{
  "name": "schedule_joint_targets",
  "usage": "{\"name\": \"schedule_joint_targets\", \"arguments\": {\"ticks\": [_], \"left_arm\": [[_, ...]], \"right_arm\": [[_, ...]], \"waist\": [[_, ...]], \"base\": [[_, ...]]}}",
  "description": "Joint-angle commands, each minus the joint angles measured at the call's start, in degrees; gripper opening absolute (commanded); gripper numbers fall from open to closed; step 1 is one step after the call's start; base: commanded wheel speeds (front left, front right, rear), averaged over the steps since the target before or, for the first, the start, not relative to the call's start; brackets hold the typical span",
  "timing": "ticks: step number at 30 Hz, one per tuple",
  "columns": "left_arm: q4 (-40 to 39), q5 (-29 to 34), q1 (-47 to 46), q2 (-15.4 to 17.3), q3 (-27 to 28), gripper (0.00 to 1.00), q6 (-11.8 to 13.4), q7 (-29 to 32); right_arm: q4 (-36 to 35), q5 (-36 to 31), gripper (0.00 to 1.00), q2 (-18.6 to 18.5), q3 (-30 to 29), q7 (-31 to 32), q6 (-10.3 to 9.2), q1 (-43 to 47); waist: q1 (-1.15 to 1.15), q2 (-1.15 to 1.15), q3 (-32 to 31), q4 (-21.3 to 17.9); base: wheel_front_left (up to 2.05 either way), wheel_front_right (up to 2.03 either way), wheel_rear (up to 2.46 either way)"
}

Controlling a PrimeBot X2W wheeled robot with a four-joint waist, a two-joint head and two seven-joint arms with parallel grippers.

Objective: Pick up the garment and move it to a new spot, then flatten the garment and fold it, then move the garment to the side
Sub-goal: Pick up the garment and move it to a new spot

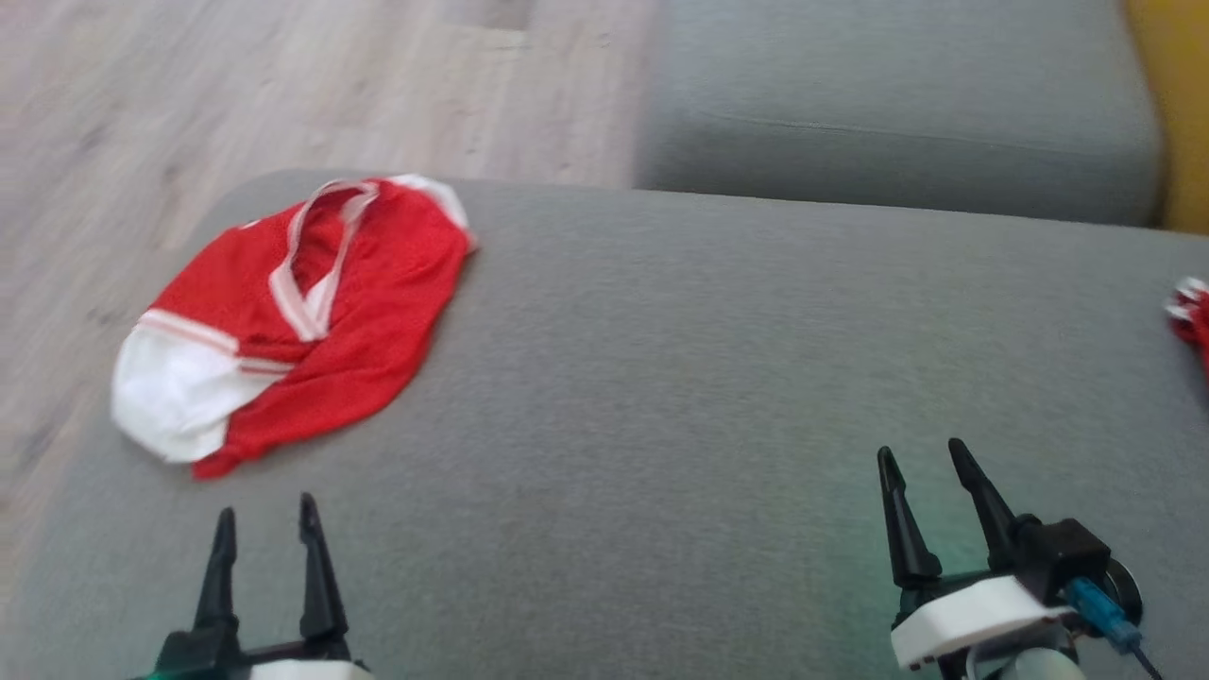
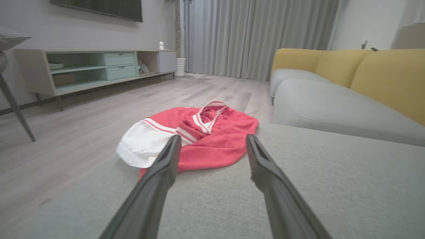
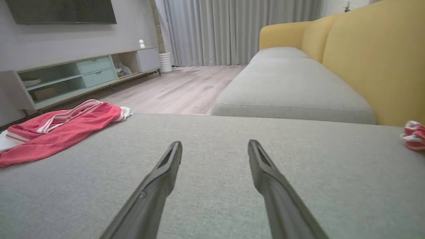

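The garment [image 1: 312,312] is seen crumpled at the far left corner of the grey cushion [image 1: 708,378], close to its edge. It is judged light, soft and limp, so a pinch at the banded collar [image 1: 300,300] or a hem is advised. The left gripper [image 1: 266,507] and right gripper [image 1: 921,450] are held wide open and empty.
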Motion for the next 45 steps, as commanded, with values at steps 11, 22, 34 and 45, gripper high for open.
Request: {"name": "schedule_joint_targets", "arguments": {"ticks": [11, 22, 34, 45], "left_arm": [[-5.18, 2.93, -10.55, 3.13, 9.2, 1.0, -1.36, -0.29], [11.61, 3.41, -39.45, 8.79, 9.39, 1.0, -2.96, 4.21], [45.3, -0.27, -60.24, 11.77, 10.92, 1.0, -0.41, 21.74], [42.38, 0.47, -65.93, 14.44, 8.49, 0.0, -4.85, 7.03]], "right_arm": [[-3.75, -2.6, 1.0, -1.41, -1.51, -0.53, 0.37, -6.19], [-9.3, -3.85, 1.0, -8.44, -5.07, -0.53, 0.37, -15.0], [-14.24, -4.76, 1.0, -14.35, -6.04, -0.53, 0.37, -19.6], [-13.68, -5.8, 1.0, -9.37, -5.41, -0.53, 0.37, -18.51]], "waist": [[0.0, 0.0, 9.3, 1.68], [0.0, 0.0, 26.52, -0.55], [0.0, 0.0, 36.19, -2.88], [0.0, 0.0, 26.75, -6.48]], "base": [[0.0, 0.0, 0.0], [0.0, 0.0, 0.0], [0.0, 0.0, 0.0], [0.0, 0.0, 0.0]]}}
